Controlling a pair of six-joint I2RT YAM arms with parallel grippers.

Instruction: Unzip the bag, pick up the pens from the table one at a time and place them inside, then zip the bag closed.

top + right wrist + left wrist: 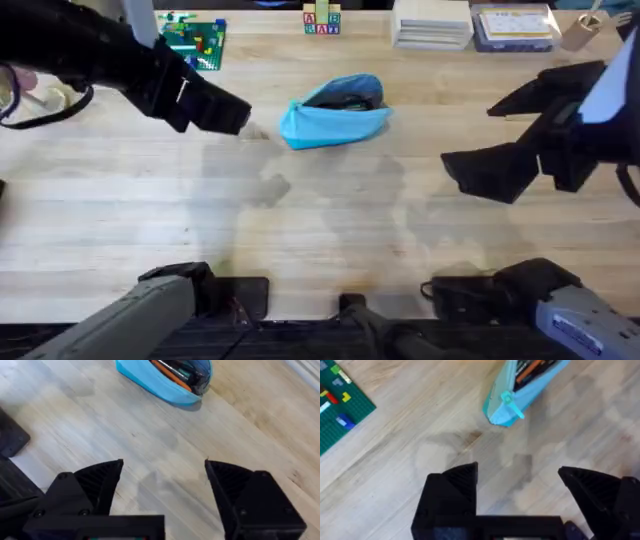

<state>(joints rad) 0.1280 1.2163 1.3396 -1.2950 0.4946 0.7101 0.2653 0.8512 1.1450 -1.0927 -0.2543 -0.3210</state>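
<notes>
We see a light wood counter (330, 210) from above, its planks showing long grain, and on it, a little toward twelve o'clock from the middle, lies the bag (335, 120), a soft light blue fabric pouch, long and tapered at both ends like a small boat. Its zip stands open, and the mouth gapes upward, which we judge lets pens drop in from above; inside we can make out the pens (182, 371), thin dark sticks with an orange one among them, lying lengthwise along the pouch. No pens lie loose on the bare wood that we can see, so we judge the filling is done and the zipping closed is what remains. A pale turquoise zip pull (511, 404) sticks out at one pointed end of the pouch, the end facing the left arm. The left tool (222, 113) hangs at nine o'clock from the bag, just beside that end, its black fingers spread wide and holding nothing; we judge it is placed there to reach the pull. The right tool (520, 135) hangs well apart at three o'clock, also spread wide and empty, perhaps ready to steady the far end of the soft fabric. Near the far edge, at eleven o'clock, sits a green brick baseplate (195, 40) with small coloured bricks.
</notes>
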